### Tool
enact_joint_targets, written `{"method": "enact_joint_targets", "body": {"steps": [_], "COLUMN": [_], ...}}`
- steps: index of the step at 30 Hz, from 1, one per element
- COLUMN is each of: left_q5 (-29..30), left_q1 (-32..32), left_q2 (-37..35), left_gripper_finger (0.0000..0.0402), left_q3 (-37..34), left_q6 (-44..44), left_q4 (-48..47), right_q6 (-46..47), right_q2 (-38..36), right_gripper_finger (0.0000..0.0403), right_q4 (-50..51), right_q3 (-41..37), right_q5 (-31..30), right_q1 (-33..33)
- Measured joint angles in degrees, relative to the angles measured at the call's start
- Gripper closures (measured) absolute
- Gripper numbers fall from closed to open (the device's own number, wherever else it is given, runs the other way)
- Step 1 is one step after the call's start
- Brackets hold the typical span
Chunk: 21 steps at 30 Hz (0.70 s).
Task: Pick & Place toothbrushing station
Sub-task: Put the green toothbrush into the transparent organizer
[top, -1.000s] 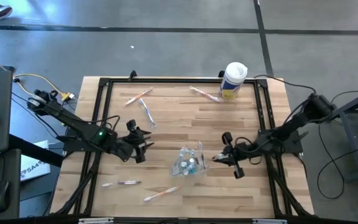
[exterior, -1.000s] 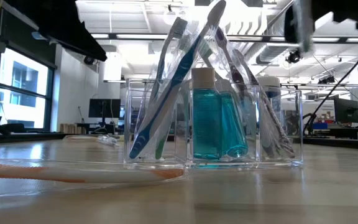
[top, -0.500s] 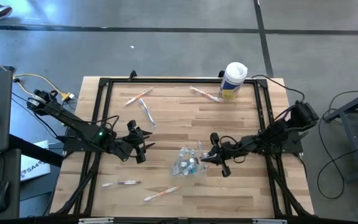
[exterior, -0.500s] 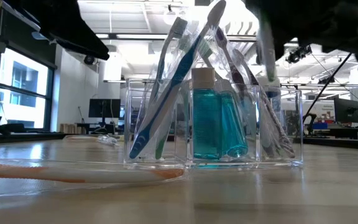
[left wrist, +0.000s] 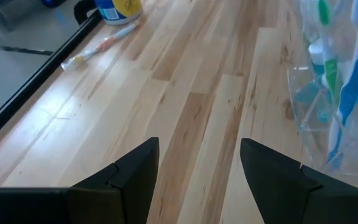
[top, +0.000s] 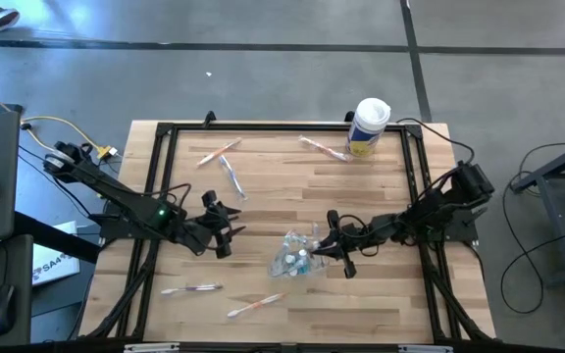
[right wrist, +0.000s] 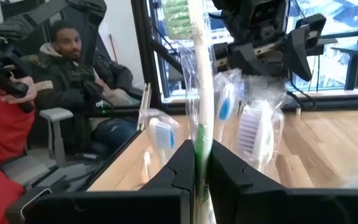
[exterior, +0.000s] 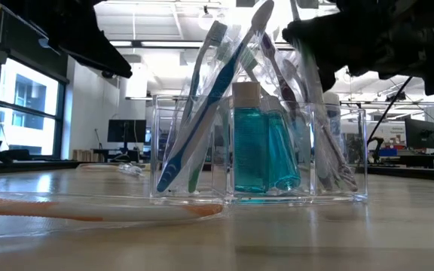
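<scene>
Now we see the right gripper (top: 333, 250) clenched on a wrapped toothbrush (right wrist: 194, 93), its arm stretched low across the table from the right edge to the toothbrushing station (top: 298, 254), which stands near mid-table. Left of it, the left gripper (top: 226, 227) waits with fingers (left wrist: 132, 180) spread, holding nothing.

The right gripper (top: 330, 249) sits just beside the toothbrushing station (top: 297, 255) — the left gripper (top: 226, 231) waits well apart.

Canister (left wrist: 118, 9) cut off by edge in the left wrist view; loose toothbrushes (top: 192, 289) too small to tell.
</scene>
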<state>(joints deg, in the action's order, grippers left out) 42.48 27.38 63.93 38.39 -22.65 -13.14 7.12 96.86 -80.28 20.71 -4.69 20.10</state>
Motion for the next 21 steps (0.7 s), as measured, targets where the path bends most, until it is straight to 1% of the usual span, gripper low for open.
{"method": "enact_joint_targets", "body": {"steps": [6, 12, 21], "left_q5": [0.09, 0.47, 0.52], "left_q1": [0.00, -0.02, -0.02], "left_q2": [0.79, 0.76, 0.76], "left_gripper_finger": [0.0178, 0.0178, 0.0178], "left_q3": [-0.02, 0.00, 0.00], "left_q6": [-0.12, -0.14, -0.14], "left_q4": [0.01, 0.25, 0.19], "right_q6": [0.69, 4.49, 6.71], "right_q2": [0.00, 0.00, 0.00], "right_gripper_finger": [0.0387, 0.0387, 0.0387], "right_q4": [0.55, 2.95, 3.96], "right_q3": [0.00, -0.02, -0.02], "right_q5": [0.15, 0.33, -0.09], "right_q1": [0.02, 0.00, 0.00]}}
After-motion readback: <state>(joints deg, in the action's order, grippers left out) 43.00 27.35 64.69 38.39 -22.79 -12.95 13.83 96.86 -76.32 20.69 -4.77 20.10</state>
